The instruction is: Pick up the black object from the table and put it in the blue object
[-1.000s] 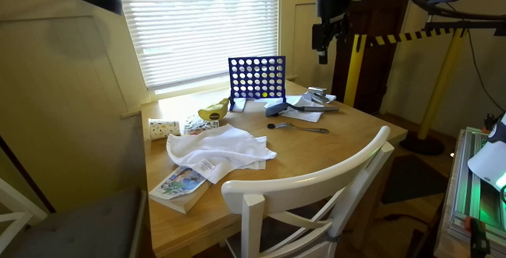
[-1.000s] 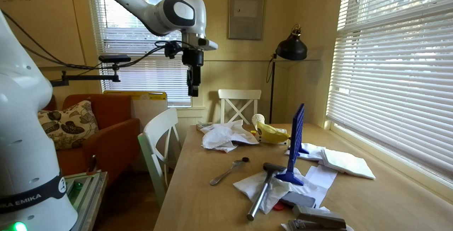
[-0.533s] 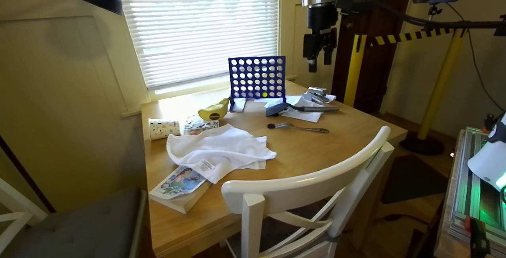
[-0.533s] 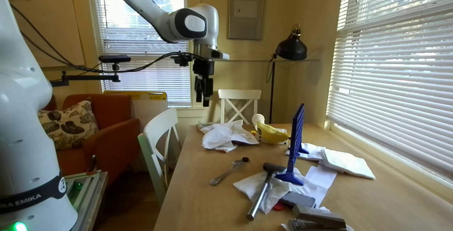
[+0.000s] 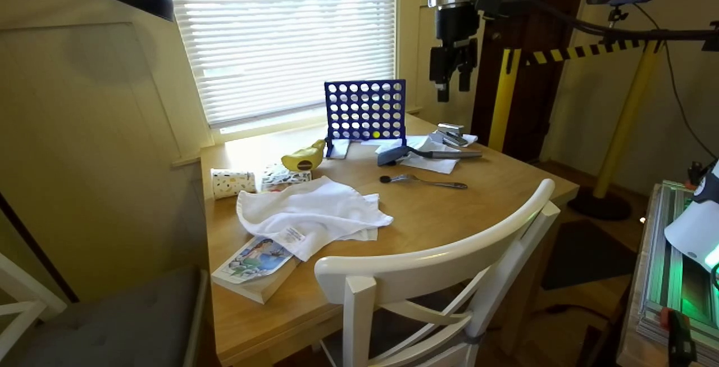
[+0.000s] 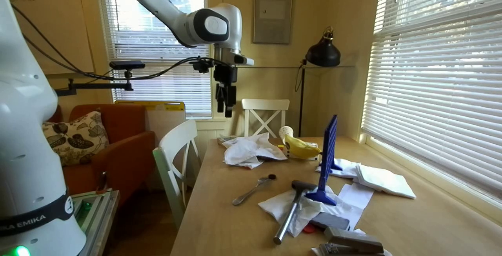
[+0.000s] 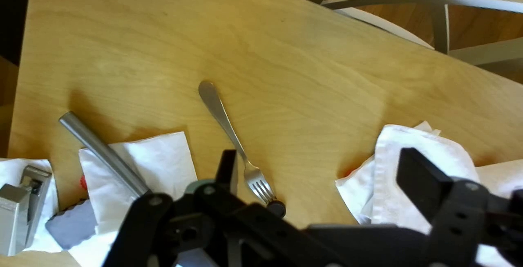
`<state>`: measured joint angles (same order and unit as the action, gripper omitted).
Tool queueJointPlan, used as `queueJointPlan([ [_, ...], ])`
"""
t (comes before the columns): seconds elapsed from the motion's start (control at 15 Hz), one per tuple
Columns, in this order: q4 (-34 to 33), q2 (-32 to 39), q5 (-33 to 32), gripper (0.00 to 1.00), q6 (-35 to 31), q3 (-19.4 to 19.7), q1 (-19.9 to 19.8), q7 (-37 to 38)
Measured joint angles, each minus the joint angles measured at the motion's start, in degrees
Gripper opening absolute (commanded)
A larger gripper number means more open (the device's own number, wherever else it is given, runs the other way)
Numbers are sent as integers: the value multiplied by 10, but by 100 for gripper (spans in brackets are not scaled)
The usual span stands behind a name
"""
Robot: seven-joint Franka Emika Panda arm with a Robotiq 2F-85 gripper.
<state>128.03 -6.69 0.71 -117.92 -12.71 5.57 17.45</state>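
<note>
The black object [image 5: 385,179] is a small dark round piece on the table at the tines of a silver fork; it also shows in an exterior view [image 6: 271,177] and in the wrist view [image 7: 278,208], partly covered by a gripper finger. The blue object [image 5: 365,111] is an upright dark-blue grid rack with round holes and one yellow disc in its bottom row; an exterior view [image 6: 328,154] shows it edge-on. My gripper [image 5: 454,91] hangs high above the table, pointing down, also in an exterior view [image 6: 224,111]. In the wrist view the gripper [image 7: 320,169] is open and empty.
A tool with a dark head and grey handle [image 6: 287,218] lies on white cloth near the rack's foot. A stapler [image 6: 355,240] stands close by. A yellow banana-shaped pouch [image 5: 303,158] and white cloths [image 5: 314,209] lie opposite. A white chair [image 5: 438,260] borders the table.
My gripper has come down and over the table, then almost stopped in the last half second. Its two fingers now show apart in both exterior views. The table objects have not moved.
</note>
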Motion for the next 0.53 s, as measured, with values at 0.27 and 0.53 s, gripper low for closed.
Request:
queueJointPlan([
  [0.27,0,0,-1,100,0,1,0,0],
  [0.53,13,0,-34,100,-29,23,-2,-73],
])
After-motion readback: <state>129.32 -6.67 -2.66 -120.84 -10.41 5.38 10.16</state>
